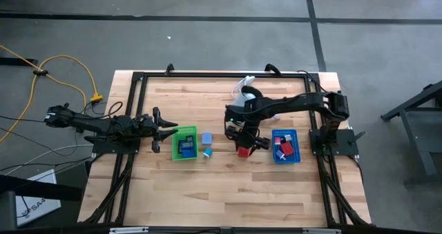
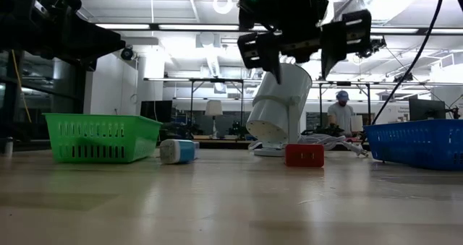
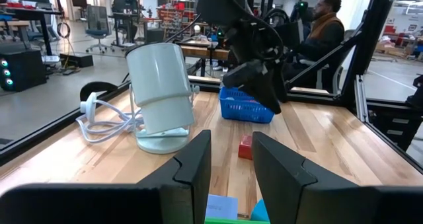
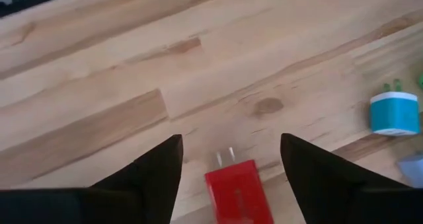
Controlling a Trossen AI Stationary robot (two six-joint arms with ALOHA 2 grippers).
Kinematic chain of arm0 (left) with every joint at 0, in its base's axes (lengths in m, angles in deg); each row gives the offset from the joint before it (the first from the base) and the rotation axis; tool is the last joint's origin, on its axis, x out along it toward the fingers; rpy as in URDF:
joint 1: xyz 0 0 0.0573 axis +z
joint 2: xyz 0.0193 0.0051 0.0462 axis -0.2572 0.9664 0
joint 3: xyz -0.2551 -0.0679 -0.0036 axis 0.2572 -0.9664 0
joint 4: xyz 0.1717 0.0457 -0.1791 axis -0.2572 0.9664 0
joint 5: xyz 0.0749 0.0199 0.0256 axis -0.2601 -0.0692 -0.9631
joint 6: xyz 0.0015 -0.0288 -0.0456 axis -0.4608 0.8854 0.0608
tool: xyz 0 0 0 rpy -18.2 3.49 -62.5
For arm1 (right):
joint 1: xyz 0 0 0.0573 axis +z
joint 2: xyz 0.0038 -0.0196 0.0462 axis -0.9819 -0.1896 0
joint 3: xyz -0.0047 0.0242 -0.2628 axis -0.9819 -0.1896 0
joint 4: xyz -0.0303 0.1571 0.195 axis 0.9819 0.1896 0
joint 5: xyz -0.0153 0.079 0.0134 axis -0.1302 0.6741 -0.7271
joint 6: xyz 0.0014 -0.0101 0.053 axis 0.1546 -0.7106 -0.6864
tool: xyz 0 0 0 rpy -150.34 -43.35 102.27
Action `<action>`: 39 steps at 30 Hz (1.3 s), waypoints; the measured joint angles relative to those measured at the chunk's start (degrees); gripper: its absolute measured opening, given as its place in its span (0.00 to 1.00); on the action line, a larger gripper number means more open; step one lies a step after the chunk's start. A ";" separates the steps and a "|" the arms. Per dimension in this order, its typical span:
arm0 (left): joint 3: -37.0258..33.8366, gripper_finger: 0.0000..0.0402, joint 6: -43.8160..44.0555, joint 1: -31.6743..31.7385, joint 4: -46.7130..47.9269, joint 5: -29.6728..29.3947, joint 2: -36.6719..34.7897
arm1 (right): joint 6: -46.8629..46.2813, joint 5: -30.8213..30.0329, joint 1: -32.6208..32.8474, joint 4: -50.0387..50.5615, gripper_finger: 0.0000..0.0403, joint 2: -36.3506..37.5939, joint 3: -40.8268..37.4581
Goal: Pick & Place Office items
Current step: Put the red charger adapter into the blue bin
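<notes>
My right hand (image 4: 231,159) hung wide open and empty above the red plug block (image 4: 236,192) on the counter (image 1: 228,186); picking step; next I needed to descend straight, then close

I see a red block (image 4: 236,190) on the pale wood-grain table (image 4: 99,72); at its nine o'clock, a teal-and-white piece (image 4: 394,112). Green tray (image 1: 184,144) at nine, blue tray (image 1: 285,145) at three.
</notes>
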 joint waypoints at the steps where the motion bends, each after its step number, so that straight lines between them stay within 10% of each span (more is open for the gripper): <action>1: -0.01 0.26 0.00 0.00 0.00 -0.01 0.00 | 0.75 -0.27 0.00 -0.18 0.61 -0.40 0.00; 39: -0.02 0.26 -0.01 -0.01 0.00 -0.01 0.00 | 13.79 -7.53 1.12 -4.05 0.63 -6.60 -3.15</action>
